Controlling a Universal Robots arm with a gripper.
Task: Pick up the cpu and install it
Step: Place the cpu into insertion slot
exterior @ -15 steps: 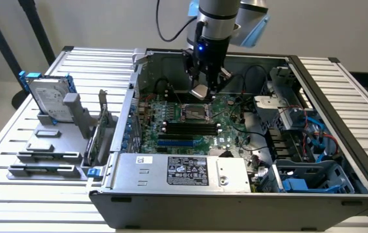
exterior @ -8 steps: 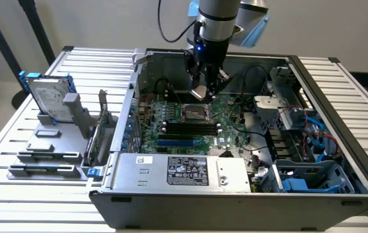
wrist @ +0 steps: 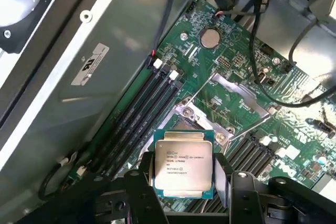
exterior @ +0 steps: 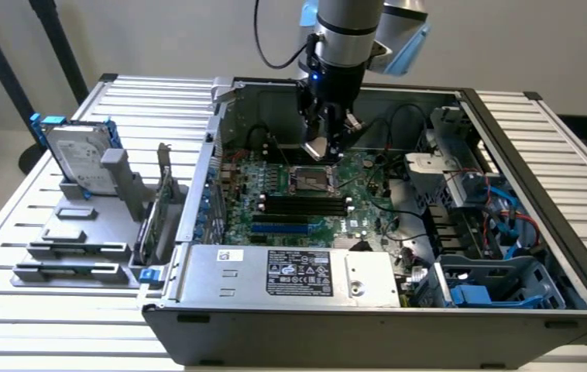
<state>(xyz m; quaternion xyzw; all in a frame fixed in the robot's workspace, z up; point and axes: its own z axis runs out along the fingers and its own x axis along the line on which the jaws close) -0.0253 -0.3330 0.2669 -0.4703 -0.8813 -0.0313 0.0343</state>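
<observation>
between the jaws of the gripper (wrist: 184, 176), spread wide to span it, the cpu (wrist: 182, 162) is clamped by two opposite edges. its lid faces the wrist, which leaves the underside free. it hangs just above the socket (exterior: 312, 180), not yet seated, beside the memory slots (exterior: 304, 205) on the motherboard (exterior: 361, 167), inside the open case (exterior: 304, 319).

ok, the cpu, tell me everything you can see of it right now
The cpu is a small flat square chip: shiny silver-grey metal lid with printed lettering, on a thin green board. The gripper clamps two opposite edges, one black finger on each side. It hangs inside the open computer case, above the motherboard and near its socket, not seated. Nothing else touches it.
</observation>
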